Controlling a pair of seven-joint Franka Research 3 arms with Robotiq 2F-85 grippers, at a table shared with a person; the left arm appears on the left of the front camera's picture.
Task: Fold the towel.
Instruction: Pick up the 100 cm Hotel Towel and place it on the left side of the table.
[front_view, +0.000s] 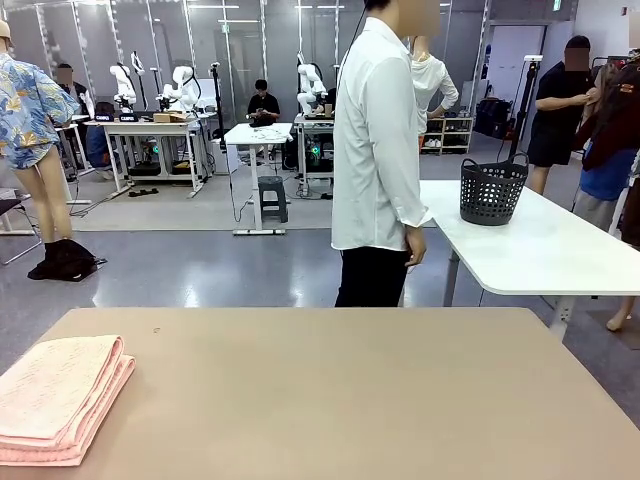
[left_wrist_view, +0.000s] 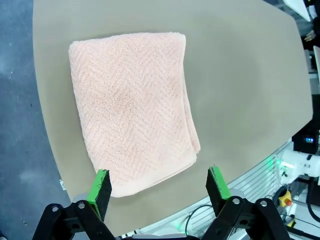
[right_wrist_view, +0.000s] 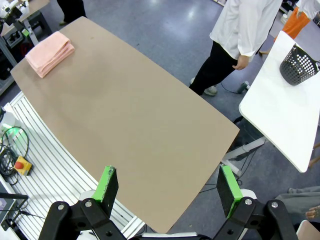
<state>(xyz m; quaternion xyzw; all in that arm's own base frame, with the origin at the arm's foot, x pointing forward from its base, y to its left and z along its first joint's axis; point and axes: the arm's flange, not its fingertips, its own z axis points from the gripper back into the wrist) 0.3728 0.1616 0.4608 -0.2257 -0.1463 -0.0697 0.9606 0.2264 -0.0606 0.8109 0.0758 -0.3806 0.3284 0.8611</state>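
Already the towel (front_view: 58, 398) is lying folded into a thick stack at the near left corner of the tan table (front_view: 350, 400), edges roughly squared, so to my eye the fold itself is looking done or nearly so. It's sitting close to the table's left edge, prob. because that's within easy reach of the left arm. From the left wrist cam the towel (left_wrist_view: 131, 107) is showing its zigzag weave, layers peeking out along one long side.

Left gripper (left_wrist_view: 159, 186) is hovering above the towel's near edge w/ jaws spread wide, gripping nothing, not touching the cloth. Right gripper (right_wrist_view: 168, 187) is hanging high over the table's near edge, jaws also fully apart and empty, well apart from the towel (right_wrist_view: 49, 52) at the far corner in that view.

Rest of the tabletop is lying bare. A person in a white shirt (front_view: 378, 150) is standing at the far side, arms hanging down, not reaching in. Beyond, a black basket (front_view: 492, 190) is sitting on a white table (front_view: 560, 250); the room is looking like a lab w/ grey floor, more benches and other people farther off.
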